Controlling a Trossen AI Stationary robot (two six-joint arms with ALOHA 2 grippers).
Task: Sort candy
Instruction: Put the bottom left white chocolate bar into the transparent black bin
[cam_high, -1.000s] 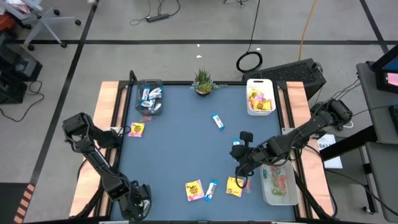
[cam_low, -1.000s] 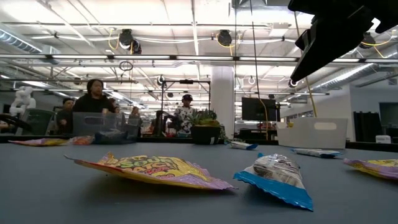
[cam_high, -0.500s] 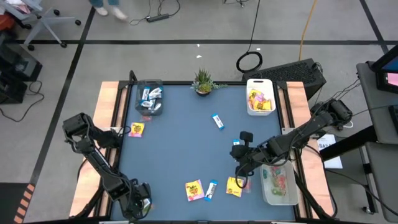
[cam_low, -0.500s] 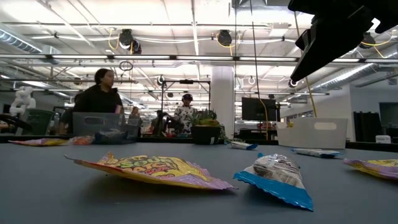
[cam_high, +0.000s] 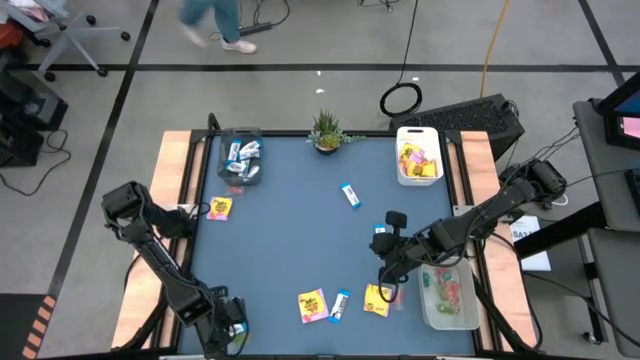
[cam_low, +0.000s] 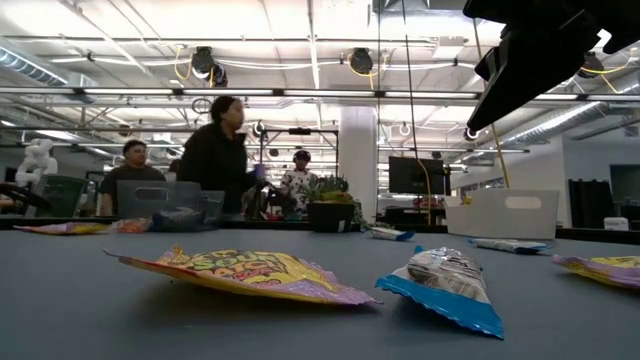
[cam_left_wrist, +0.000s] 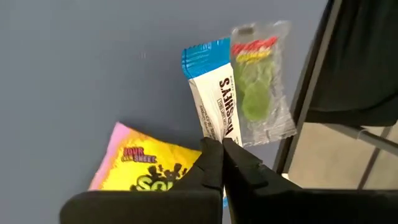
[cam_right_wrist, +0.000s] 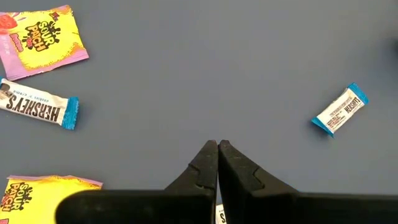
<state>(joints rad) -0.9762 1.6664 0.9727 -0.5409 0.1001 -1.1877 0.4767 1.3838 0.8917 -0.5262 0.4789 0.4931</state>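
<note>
Loose candy lies flat on the worktop: one yellow packet near the left edge; one blue-and-white bar near the centre; a yellow packet, a blue-and-white bar and another yellow packet along the front edge. Sorted pieces fill three bins: bars, yellow packets, and apparently red and green pieces.

L pincer closed, R pincer closed
</note>
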